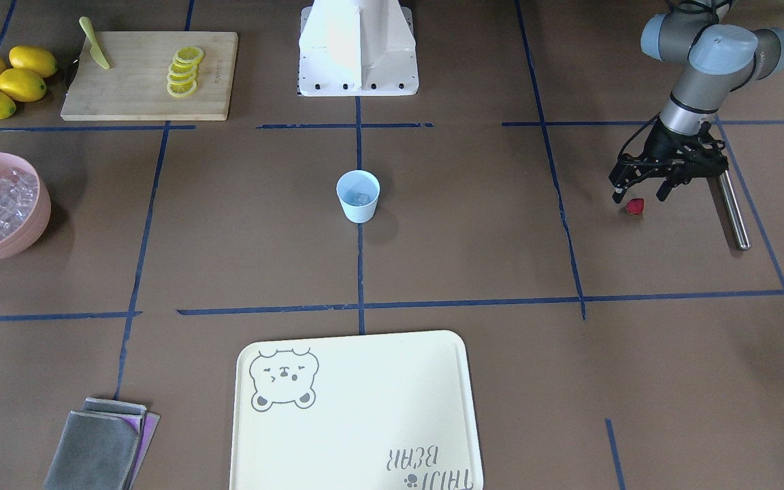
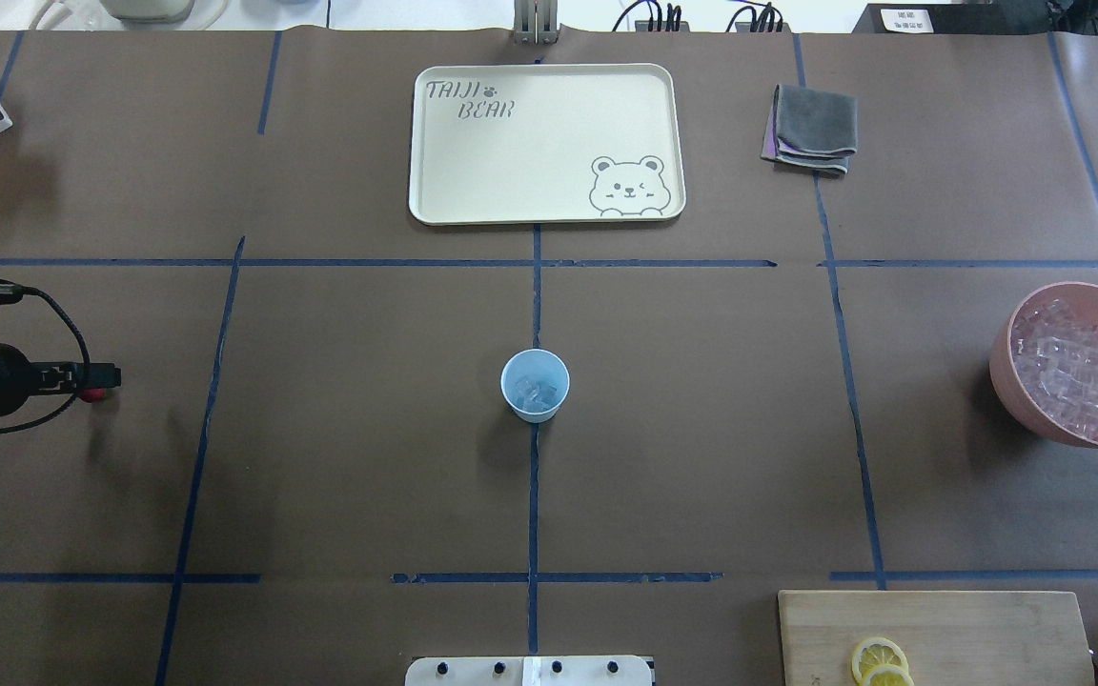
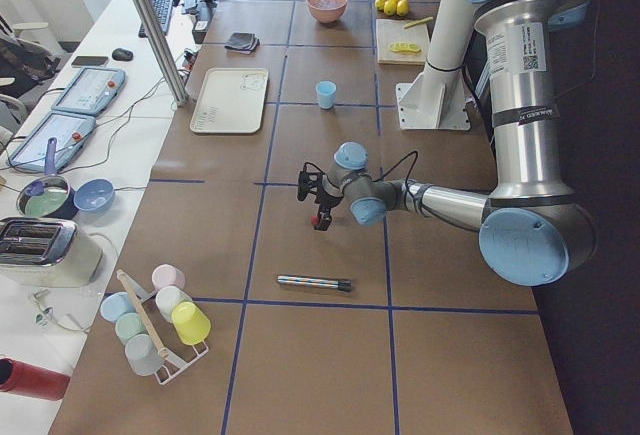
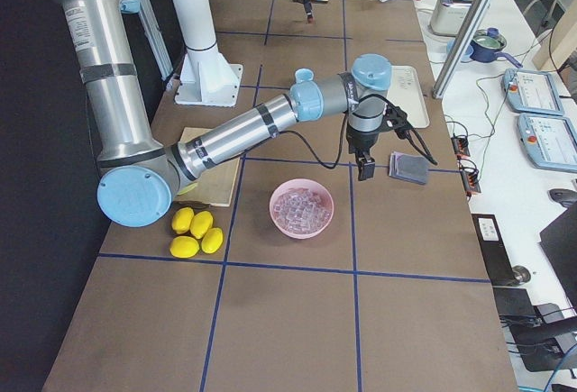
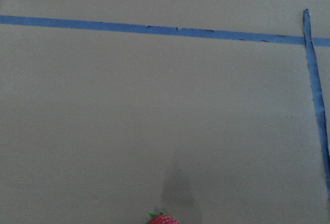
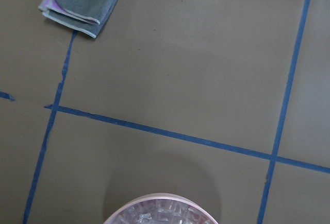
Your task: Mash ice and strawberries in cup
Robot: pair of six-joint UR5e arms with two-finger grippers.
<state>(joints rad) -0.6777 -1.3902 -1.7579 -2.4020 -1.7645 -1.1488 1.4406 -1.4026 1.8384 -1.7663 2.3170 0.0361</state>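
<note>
- Front-facing: left gripper (image 1: 639, 196) spread, low over strawberry (image 1: 635, 206) near table's (image 1: 474, 224) left end; pickup step, likely.
- Overhead: cup (image 2: 535, 384) at table centre holds ice (image 2: 536, 393).
- Left wrist: strawberry at bottom edge; next, descend squarely, pinch gently.

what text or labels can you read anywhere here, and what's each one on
"TAIJI BEAR": printed on the cream tray, with a bear drawing in the opposite corner.
Small mark on the wooden cutting board: too small to read.
Sticker on the left arm's upright tube: too small to read.
White card beyond the table's far edge: blurred, unreadable.
</note>
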